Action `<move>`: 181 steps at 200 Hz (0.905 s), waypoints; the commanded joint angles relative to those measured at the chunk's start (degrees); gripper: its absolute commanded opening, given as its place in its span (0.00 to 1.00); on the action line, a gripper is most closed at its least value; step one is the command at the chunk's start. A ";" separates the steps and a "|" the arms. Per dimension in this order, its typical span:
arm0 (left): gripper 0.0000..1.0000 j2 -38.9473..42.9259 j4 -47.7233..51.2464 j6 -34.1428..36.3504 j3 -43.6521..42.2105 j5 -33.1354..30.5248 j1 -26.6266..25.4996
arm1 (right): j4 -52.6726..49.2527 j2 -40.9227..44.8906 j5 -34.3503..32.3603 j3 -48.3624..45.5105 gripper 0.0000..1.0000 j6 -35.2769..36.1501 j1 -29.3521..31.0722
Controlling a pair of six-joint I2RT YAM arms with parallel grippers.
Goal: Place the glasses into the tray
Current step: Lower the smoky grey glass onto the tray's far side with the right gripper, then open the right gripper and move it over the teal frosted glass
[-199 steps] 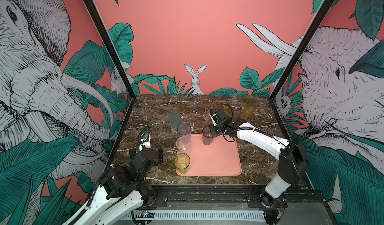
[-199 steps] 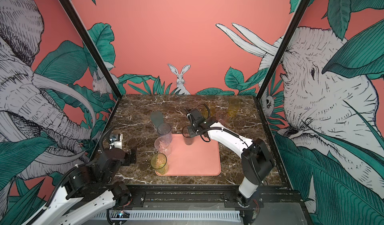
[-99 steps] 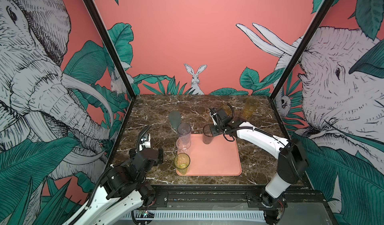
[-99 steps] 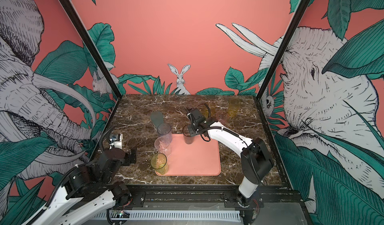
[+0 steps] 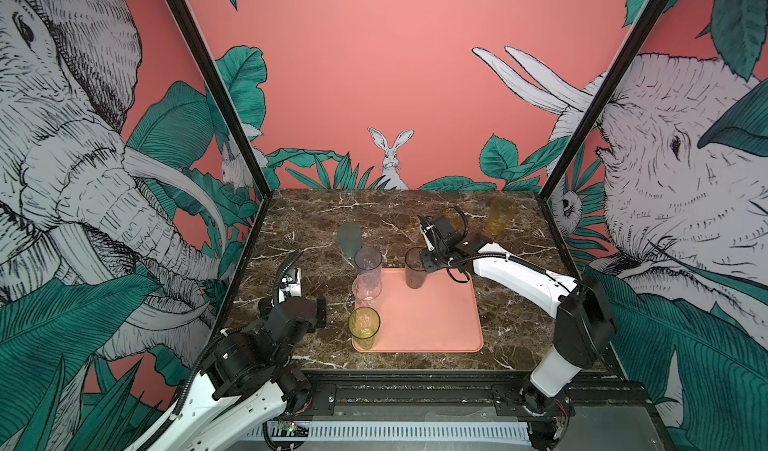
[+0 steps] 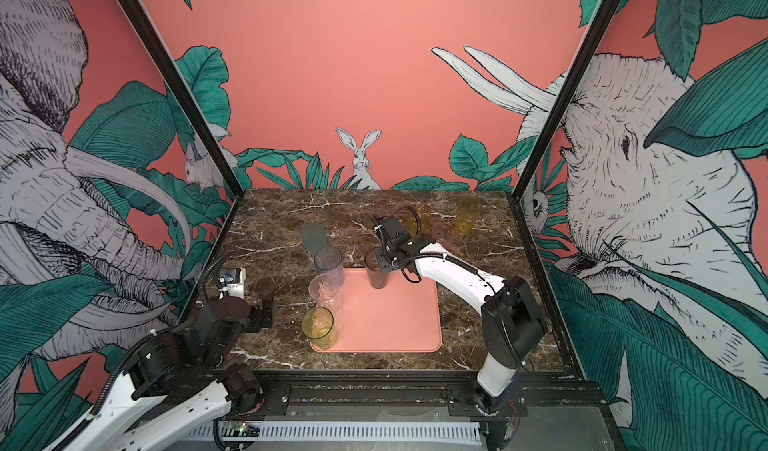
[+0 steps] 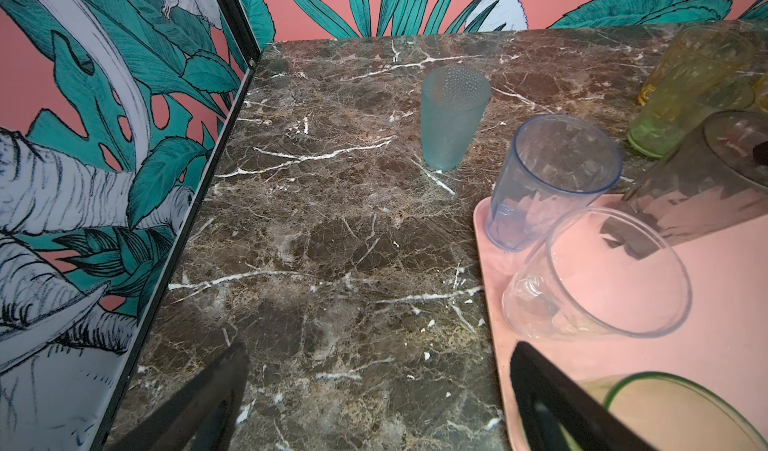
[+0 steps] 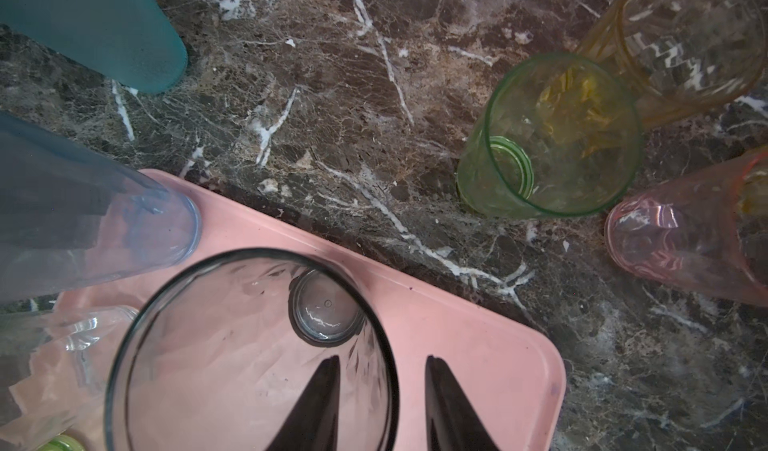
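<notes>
The salmon-pink tray (image 5: 436,324) lies at the front middle of the marble table. On its left side stand a grey-violet glass (image 5: 368,262), a clear glass (image 5: 367,291) and a yellow-green glass (image 5: 364,327). A smoky brown glass (image 5: 415,270) stands upright at the tray's far edge. My right gripper (image 8: 381,359) is open astride its rim (image 8: 249,345), one finger inside and one outside, with a gap to the wall. My left gripper (image 7: 380,347) hangs open and empty over the marble just left of the tray.
Off the tray, a frosted blue-grey glass (image 5: 350,239) stands behind its left corner. A green glass (image 8: 552,137), an amber glass (image 8: 685,33) and a pink glass (image 8: 685,241) cluster at the back right, close behind my right wrist. Enclosure walls bound the table on three sides.
My right gripper's jaws have parted and let go of the smoky brown glass, which stays standing on the tray. The left arm has not moved.
</notes>
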State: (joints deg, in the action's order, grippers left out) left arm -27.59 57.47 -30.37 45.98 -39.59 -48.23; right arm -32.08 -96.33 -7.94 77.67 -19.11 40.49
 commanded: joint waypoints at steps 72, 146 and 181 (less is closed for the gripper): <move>0.99 -0.01 -0.08 -0.74 -0.56 -0.22 0.10 | -1.17 -1.49 3.05 9.77 0.48 -0.30 0.45; 0.99 0.30 -0.12 -0.59 -0.62 -0.48 0.15 | 3.53 -5.50 7.04 15.54 0.49 -1.41 1.55; 0.99 0.04 -0.08 -0.48 -0.64 -0.40 0.13 | 5.57 -7.93 8.61 18.02 0.50 -2.29 1.94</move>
State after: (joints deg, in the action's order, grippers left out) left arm -27.55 57.47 -30.39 45.98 -39.59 -48.23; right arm -29.98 -102.83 -0.84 93.14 -20.29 41.76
